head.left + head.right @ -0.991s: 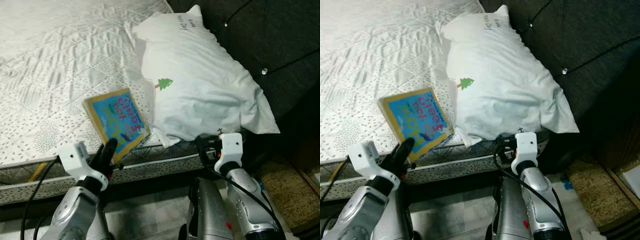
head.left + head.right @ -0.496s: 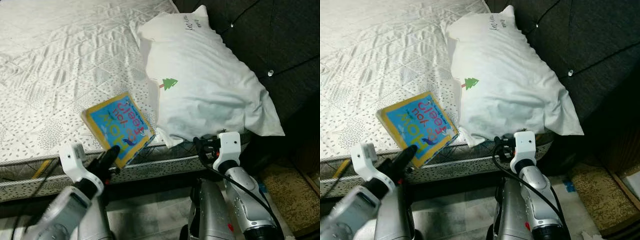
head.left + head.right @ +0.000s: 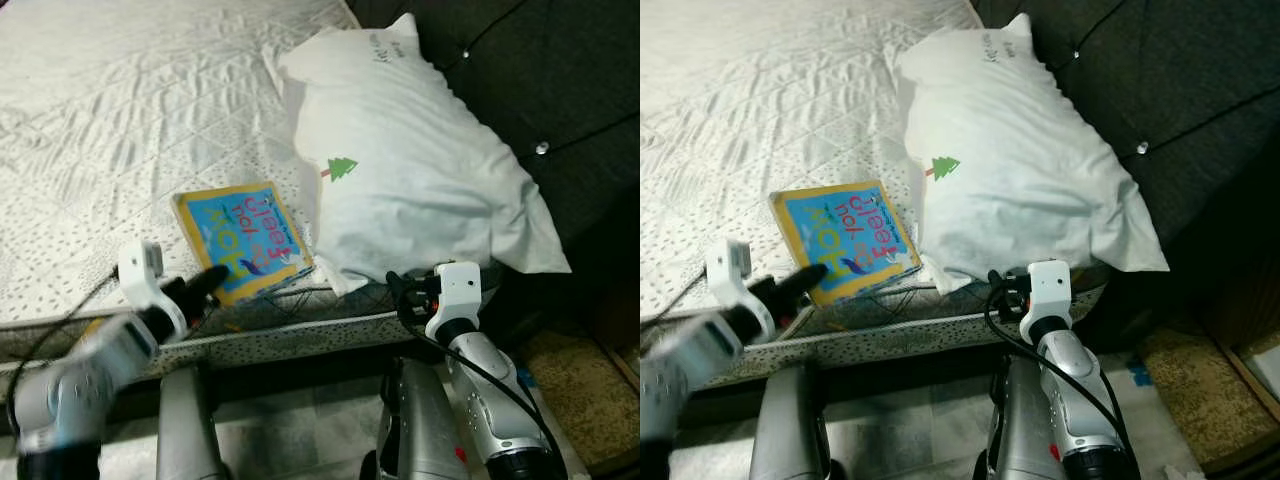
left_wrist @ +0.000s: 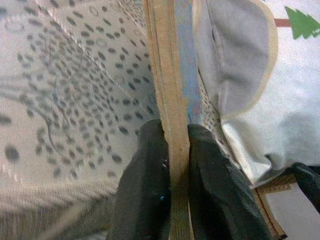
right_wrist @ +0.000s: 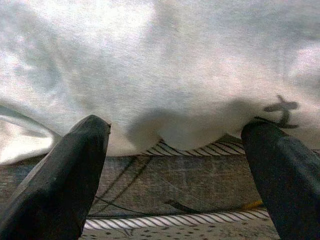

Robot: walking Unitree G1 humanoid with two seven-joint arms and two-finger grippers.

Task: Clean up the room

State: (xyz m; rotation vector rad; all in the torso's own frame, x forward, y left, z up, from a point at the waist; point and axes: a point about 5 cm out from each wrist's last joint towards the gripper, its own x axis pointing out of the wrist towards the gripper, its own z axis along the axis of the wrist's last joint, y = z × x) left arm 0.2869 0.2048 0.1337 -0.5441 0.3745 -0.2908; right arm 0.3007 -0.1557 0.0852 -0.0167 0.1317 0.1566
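place: home bedroom | evidence: quilted mattress point(image 3: 120, 110), white pillow point(image 3: 420, 180), dark tufted headboard point(image 3: 560, 80)

On the bed point(image 3: 120, 110) before us a book point(image 3: 243, 240) lies at the near edge, with the pillow point(image 3: 420, 180) just to its right and touching it. Our left tool point(image 3: 205, 285) clamps the book's near edge. Our right tool point(image 5: 175, 165), fingers apart, sits below the pillow's near end. The headboard point(image 3: 560, 90) stands right of the pillow.
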